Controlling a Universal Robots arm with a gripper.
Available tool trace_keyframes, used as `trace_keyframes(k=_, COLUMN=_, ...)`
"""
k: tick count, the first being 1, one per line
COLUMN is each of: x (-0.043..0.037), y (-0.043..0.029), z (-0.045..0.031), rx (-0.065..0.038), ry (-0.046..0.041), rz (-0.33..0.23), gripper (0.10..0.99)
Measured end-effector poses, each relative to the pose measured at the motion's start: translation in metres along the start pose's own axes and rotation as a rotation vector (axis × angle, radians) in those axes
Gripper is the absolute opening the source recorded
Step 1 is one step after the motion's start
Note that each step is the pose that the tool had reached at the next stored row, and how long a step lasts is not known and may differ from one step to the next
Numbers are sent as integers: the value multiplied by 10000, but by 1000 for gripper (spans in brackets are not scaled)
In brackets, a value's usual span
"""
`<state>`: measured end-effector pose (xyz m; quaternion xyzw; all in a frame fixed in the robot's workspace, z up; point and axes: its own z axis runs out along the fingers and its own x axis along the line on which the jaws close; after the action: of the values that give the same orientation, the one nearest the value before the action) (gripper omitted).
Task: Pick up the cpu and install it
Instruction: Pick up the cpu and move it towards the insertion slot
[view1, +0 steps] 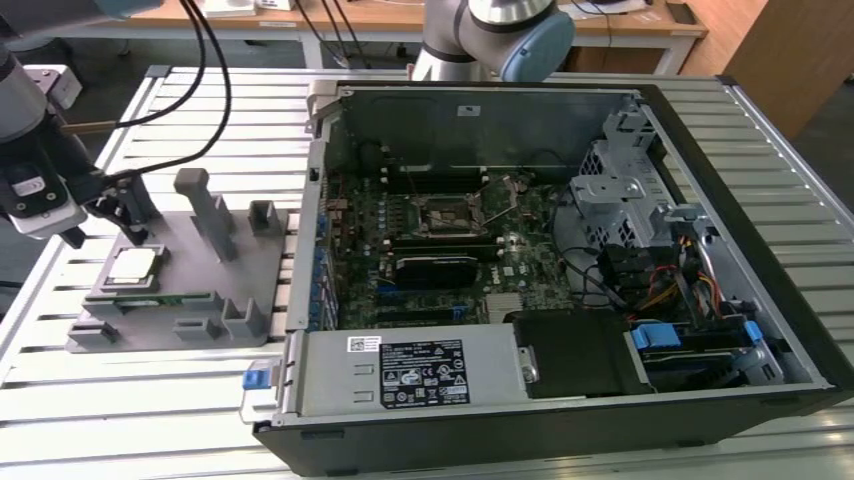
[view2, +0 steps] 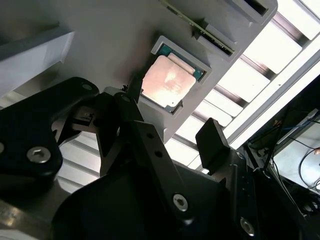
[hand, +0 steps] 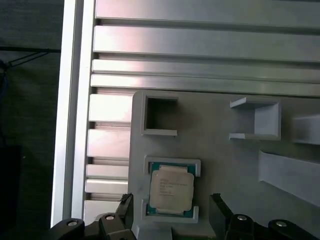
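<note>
**Open gripper poised over the cpu in its holder**

At the exterior view's left, the gripper (view1: 104, 237) hangs just above the grey holder (view1: 174, 325) on the slatted table (view1: 187, 100). Its two fingers (hand: 125, 206) are spread apart and grasp nothing. The cpu (view1: 131, 265) lies flat in a shallow square pocket of the holder. In both wrist views it sits between the fingers and below them, so it has not been picked up.

The chip looks light, thin and stiff. Its metal top is smooth, so it is likely slippery, and the underside is probably delicate. The safest hold is on two opposite edges, kept level. The pocket's low walls hug two opposite ends of the chip, leaving gaps for fingertips at its other two sides.

Just beside the pocket stand the holder's upright posts (view1: 207, 210), close to the gripper. A green memory stick (view1: 150, 300) lies in a slot near the chip.

Further right is the open case (view1: 747, 180), whose near wall rises between holder and motherboard. The socket (view1: 451, 212) sits mid-board, well apart from the chip; whether its frame is open I cannot tell. A power supply (view1: 400, 372) sits along the near side of the case, and cables (view1: 654, 290) crowd the far right of it.
</note>
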<state>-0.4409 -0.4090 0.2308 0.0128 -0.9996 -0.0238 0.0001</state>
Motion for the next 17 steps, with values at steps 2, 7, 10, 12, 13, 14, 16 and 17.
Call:
trace_keyframes(k=2, x=0, y=-3, z=30, rx=1, ry=-1, rz=24, gripper=706)
trace_keyframes(k=7, x=-1, y=-7, z=105, rx=0, ry=-6, rz=111, gripper=706)
trace_keyframes(k=10, x=-1, y=-9, z=147, rx=1, ry=-5, rz=125, gripper=706)
trace_keyframes(k=12, x=-1, y=-11, z=172, rx=1, ry=-6, rz=126, gripper=706)
trace_keyframes(k=13, x=-1, y=-11, z=183, rx=1, ry=-6, rz=126, gripper=706)
trace_keyframes(k=14, x=-1, y=-12, z=194, rx=1, ry=-7, rz=126, gripper=706)
trace_keyframes(k=16, x=-1, y=-13, z=217, rx=2, ry=-6, rz=127, gripper=706)
trace_keyframes(k=17, x=-1, y=-13, z=228, rx=2, ry=-7, rz=128, gripper=706)
